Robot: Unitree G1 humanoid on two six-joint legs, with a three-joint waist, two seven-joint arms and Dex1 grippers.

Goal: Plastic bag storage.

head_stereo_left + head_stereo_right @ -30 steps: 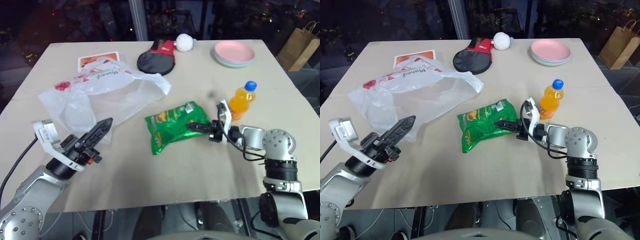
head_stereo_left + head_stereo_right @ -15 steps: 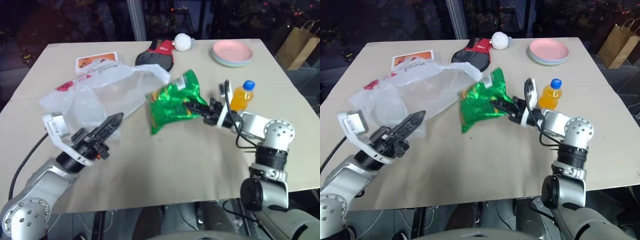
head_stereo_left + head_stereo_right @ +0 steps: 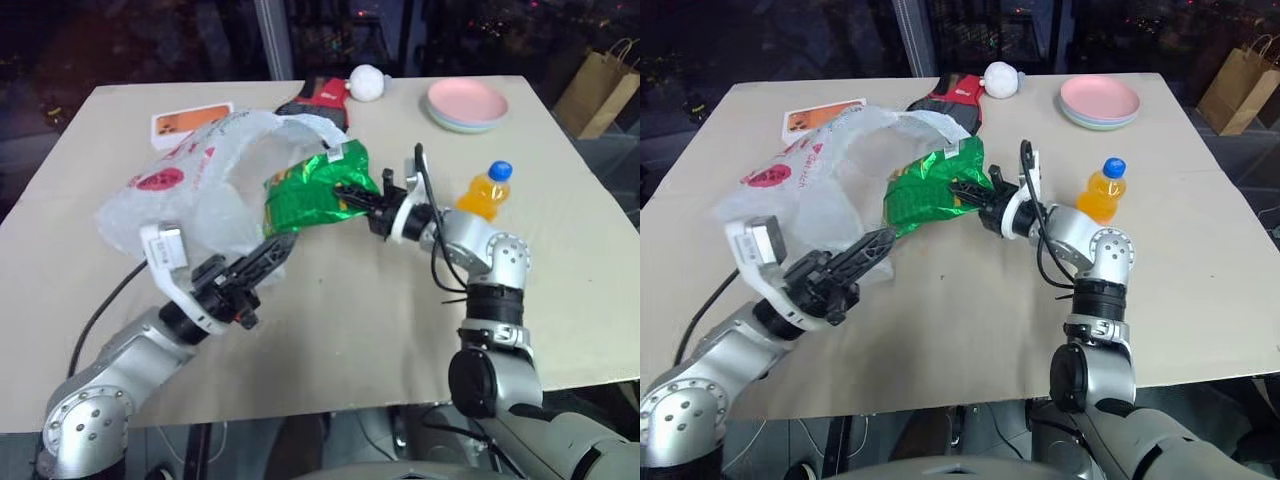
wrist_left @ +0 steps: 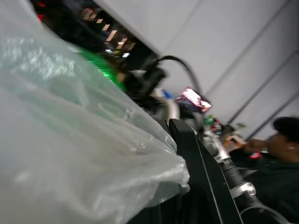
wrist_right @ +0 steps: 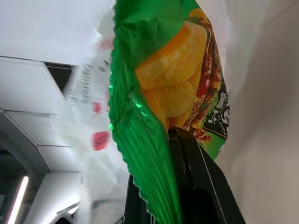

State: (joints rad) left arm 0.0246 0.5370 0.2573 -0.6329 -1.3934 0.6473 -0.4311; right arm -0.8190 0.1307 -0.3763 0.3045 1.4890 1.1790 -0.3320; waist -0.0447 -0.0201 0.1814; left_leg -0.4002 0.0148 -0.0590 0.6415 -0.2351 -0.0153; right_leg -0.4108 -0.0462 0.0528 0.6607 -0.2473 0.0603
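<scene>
Right jaws clamped on green snack packet (image 3: 305, 190), left jaws pinching plastic bag (image 3: 190, 190), beige table (image 3: 340, 330), dark windows behind.

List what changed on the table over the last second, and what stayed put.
The right pincer, shut on the shiny green snack packet, lifted it off the table and carried it left to the mouth of the translucent white plastic bag. The left pincer, shut on the bag's edge, pulled it up and rightward. The orange juice bottle, pink plates and paddle stayed put.

My plastic bag (image 3: 190, 190) is translucent white with red print. The snack packet (image 3: 310, 190) I hold is shiny green, picturing golden crisps.
</scene>
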